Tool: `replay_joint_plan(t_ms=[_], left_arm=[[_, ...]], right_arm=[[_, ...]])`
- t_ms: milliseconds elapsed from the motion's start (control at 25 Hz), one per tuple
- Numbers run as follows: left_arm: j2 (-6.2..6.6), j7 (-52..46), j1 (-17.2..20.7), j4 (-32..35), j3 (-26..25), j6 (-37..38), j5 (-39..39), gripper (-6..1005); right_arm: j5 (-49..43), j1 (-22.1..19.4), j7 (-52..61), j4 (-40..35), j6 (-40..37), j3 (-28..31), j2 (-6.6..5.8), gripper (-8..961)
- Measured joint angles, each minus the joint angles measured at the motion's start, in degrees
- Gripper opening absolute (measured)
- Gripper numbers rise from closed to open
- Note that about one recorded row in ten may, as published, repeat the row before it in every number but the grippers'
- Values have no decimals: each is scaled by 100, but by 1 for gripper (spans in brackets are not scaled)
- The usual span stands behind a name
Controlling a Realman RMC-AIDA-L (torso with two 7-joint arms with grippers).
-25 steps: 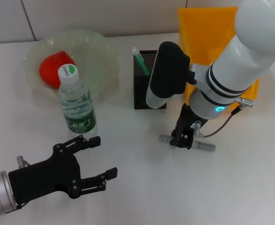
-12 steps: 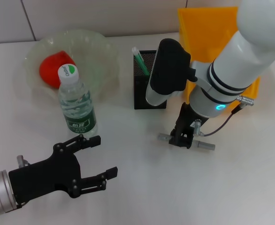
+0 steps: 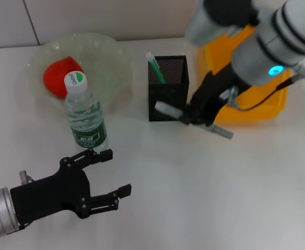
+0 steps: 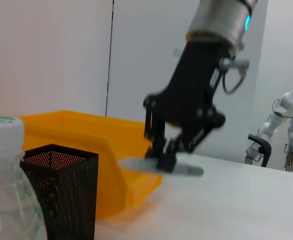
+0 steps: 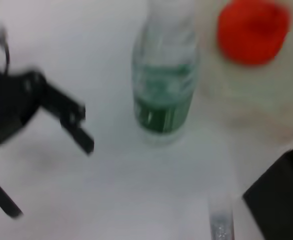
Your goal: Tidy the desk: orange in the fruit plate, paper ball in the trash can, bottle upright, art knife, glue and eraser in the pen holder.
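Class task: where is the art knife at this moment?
In the head view, the art knife is held off the desk in the right gripper, just in front of the pen holder.

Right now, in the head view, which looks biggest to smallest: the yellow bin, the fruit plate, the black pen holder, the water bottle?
1. fruit plate
2. yellow bin, partly hidden, so unsure against the plate
3. water bottle and pen holder look alike

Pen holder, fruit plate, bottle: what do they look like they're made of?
Pen holder: black perforated mesh, probably metal, matte; holes show through its walls. Fruit plate: translucent pale plastic or glass, can't tell which; the table shows through. Bottle: clear thin plastic with a green label and white cap, likely PET.
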Motion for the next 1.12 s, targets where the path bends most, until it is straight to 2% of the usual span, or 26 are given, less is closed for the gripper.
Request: replay_joint_plan(t_ms=[40, 80, 120, 200, 280, 360, 400, 440, 480, 520, 560, 600, 760, 800, 840, 880, 920, 1000, 1040, 1080, 1120], left_arm=[[0, 0, 0, 0, 0, 0, 0, 866], [0, -2, -6, 0, -1, 4, 0, 866], [1, -3, -12, 0, -1, 9, 0, 866], [2, -4, -26, 0, -2, 15, 0, 866], [0, -4, -32, 0, -1, 15, -1, 866], [-3, -5, -35, 0, -1, 12, -2, 866], [-7, -6, -41, -1, -2, 1, -1, 866], [-7, -6, -41, -1, -2, 1, -1, 866], [-15, -6, -54, -1, -2, -4, -1, 866], [-15, -6, -54, -1, -2, -4, -1, 866], [-20, -7, -64, -1, -1, -5, -2, 866], [-20, -7, -64, -1, -1, -5, -2, 866], [-21, -9, -66, -1, -1, 7, -2, 866], [-23, -2, -68, -14, 0, -2, -2, 866], [-23, -2, -68, -14, 0, -2, -2, 866], [-24, 9, -72, -29, 12, -4, -2, 866], [-24, 9, -72, -29, 12, -4, -2, 866], [-24, 24, -76, -46, 34, -5, -2, 866], [-24, 24, -76, -46, 34, -5, -2, 866], [-26, 33, -76, -48, 34, -6, -1, 866], [-26, 33, -76, -48, 34, -6, -1, 866]], right_arm=[[0, 0, 0, 0, 0, 0, 0, 140], [104, -106, 0, -502, -125, 301, -4, 139], [104, -106, 0, -502, -125, 301, -4, 139], [232, -347, -1, -1139, 53, 694, 4, 139], [340, -439, -2, -1283, 179, 806, 8, 139], [907, -764, -87, -1444, 631, 1045, 6, 140], [1578, -1094, -301, -1435, 1089, 1193, 0, 140], [1578, -1094, -301, -1435, 1089, 1193, 0, 140], [2392, -1455, -770, -1280, 1568, 1282, -3, 140], [2392, -1455, -770, -1280, 1568, 1282, -3, 140], [3077, -1730, -1253, -1077, 1866, 1305, -3, 140], [3077, -1730, -1253, -1077, 1866, 1305, -3, 140], [4570, -2163, -2746, -171, 2283, 1352, 5, 138], [5415, -2245, -3710, 558, 2314, 1384, 1, 137], [5415, -2245, -3710, 558, 2314, 1384, 1, 137], [6249, -2242, -4723, 1353, 2273, 1420, -8, 136], [6249, -2242, -4723, 1353, 2273, 1420, -8, 136], [6932, -2098, -5942, 2492, 2227, 1495, -16, 136], [6932, -2098, -5942, 2492, 2227, 1495, -16, 136], [6987, -1954, -6388, 2979, 2212, 1575, -16, 135], [6987, -1954, -6388, 2979, 2212, 1575, -16, 135]])
